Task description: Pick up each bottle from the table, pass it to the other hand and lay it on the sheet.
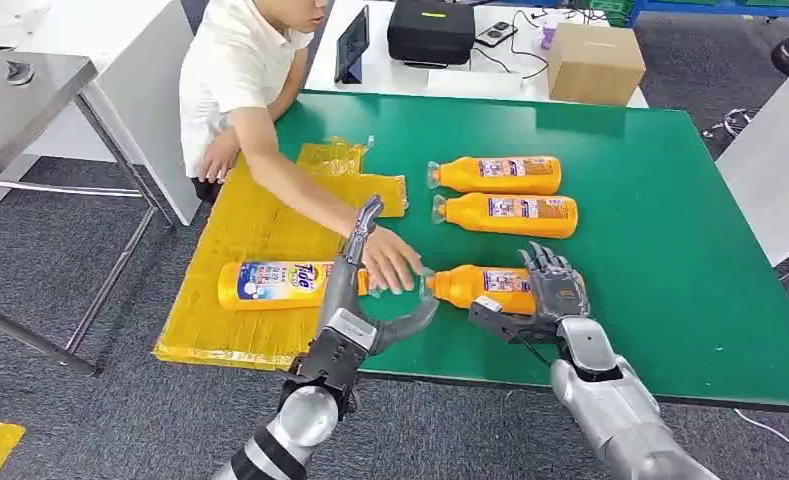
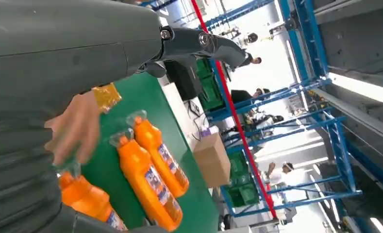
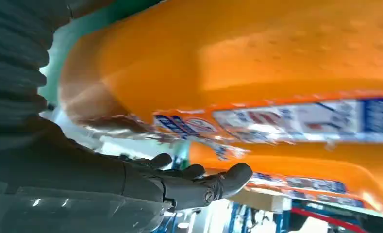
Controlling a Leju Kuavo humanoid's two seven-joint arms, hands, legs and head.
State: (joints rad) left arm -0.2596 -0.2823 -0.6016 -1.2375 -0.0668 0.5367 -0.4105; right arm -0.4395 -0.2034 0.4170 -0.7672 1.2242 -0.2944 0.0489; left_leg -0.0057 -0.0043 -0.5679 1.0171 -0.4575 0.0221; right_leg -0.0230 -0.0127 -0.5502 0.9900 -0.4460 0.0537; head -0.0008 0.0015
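An orange bottle (image 1: 475,286) lies on the green table (image 1: 670,250) near its front edge, cap toward the yellow sheet (image 1: 250,225). My right hand (image 1: 553,288) sits at the bottle's base end, its fingers standing behind the bottle and its thumb in front. In the right wrist view its fingers (image 3: 199,182) are stretched out, a gap between them and the bottle (image 3: 257,63). A person's hand (image 1: 392,260) touches the bottle's cap. My left hand (image 1: 358,290) hangs open just beside that hand, holding nothing. Another bottle (image 1: 275,283) lies on the sheet. Two more bottles (image 1: 498,175) (image 1: 510,214) lie farther back.
The person leans in from the far left corner, forearm (image 1: 290,175) across the sheet. A cardboard box (image 1: 595,62), a black case (image 1: 430,30) and a tablet (image 1: 352,45) stand on the white table behind. A grey metal table (image 1: 20,95) stands at the left.
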